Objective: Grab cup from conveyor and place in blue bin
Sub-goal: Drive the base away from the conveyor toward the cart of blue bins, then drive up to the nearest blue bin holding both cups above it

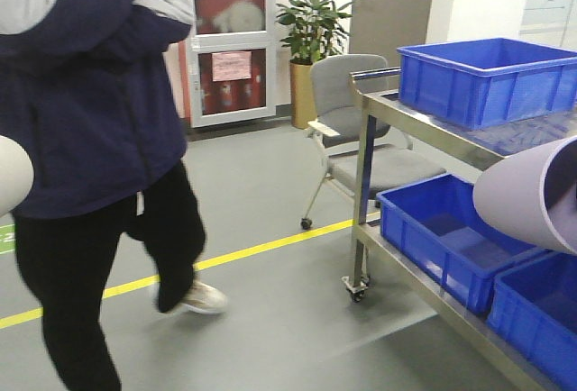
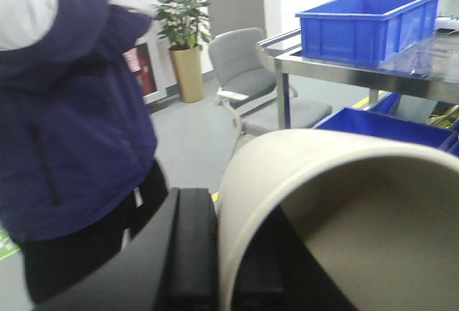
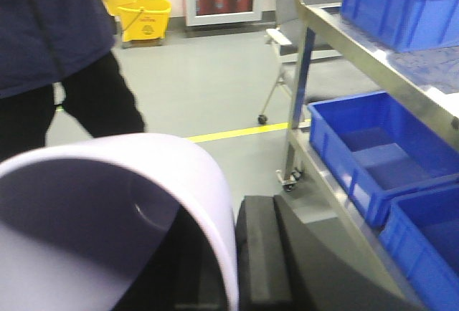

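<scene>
Item 1, cream cup (image 2: 344,211): held on its side in the left gripper (image 2: 226,271), which is clamped on the cup wall. One black finger (image 2: 190,254) lies outside the rim and a dark part shows inside the mouth. In the front view only a sliver of this cup (image 1: 11,173) shows, well left of the steel cart (image 1: 370,139).

Item 2, lilac cup (image 3: 107,203): held on its side in the right gripper (image 3: 231,268), which is likewise closed on the wall, with a black finger (image 3: 259,254) outside the rim. In the front view this cup (image 1: 523,195) hangs in front of the cart, overlapping the lower-shelf bins (image 1: 442,229).

Item 3, arm pose: both wrists are raised above the floor, each cup mouth turned back toward its own camera; the arms themselves are out of view.

Item 4, cart stock: top-shelf bin (image 1: 478,80), blue; the lower-shelf bins, blue.

Item 5, writing: pink notice (image 1: 232,65) on a glazed door far left of the cart, text unreadable. The marking on the yellow mop bucket (image 3: 143,18) is unreadable.

Item 6, surroundings: person (image 1: 90,121) in a navy jacket left of the cart; grey chair (image 1: 347,112) and potted plant (image 1: 311,31) behind it.
</scene>
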### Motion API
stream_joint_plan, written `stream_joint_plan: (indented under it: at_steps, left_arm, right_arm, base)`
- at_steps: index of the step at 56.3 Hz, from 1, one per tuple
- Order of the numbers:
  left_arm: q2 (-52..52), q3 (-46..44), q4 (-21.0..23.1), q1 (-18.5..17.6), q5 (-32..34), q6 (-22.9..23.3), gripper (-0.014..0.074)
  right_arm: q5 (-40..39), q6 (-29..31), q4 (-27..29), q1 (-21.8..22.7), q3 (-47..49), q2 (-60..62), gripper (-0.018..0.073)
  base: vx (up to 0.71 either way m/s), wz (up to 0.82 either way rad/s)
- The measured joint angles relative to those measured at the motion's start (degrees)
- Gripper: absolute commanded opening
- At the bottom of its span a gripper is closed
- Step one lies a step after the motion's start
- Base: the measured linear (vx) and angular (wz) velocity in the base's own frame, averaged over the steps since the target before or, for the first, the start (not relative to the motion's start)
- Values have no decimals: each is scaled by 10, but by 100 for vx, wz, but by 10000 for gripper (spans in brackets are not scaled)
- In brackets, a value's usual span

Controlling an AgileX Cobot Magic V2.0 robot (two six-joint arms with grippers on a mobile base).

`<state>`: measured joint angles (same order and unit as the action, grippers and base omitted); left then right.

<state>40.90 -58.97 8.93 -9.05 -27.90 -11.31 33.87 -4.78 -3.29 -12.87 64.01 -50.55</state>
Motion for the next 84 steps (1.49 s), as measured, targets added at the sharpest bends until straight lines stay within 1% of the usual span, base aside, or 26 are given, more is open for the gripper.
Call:
stream_joint_plan:
  at_steps: [20, 58, 84]
  left_arm:
    - [0, 0, 0, 0, 0, 0, 0]
    - [0, 0, 0, 0, 0, 0, 0]
    - [0, 0, 0, 0, 0, 0, 0]
  right_arm:
    - [0, 0, 0, 0, 0, 0, -9]
    - [0, 0, 0, 0, 0, 0, -9]
    - [0, 0, 0, 0, 0, 0, -9]
  base:
    - [31, -41]
    - [22, -68]
    - [21, -53]
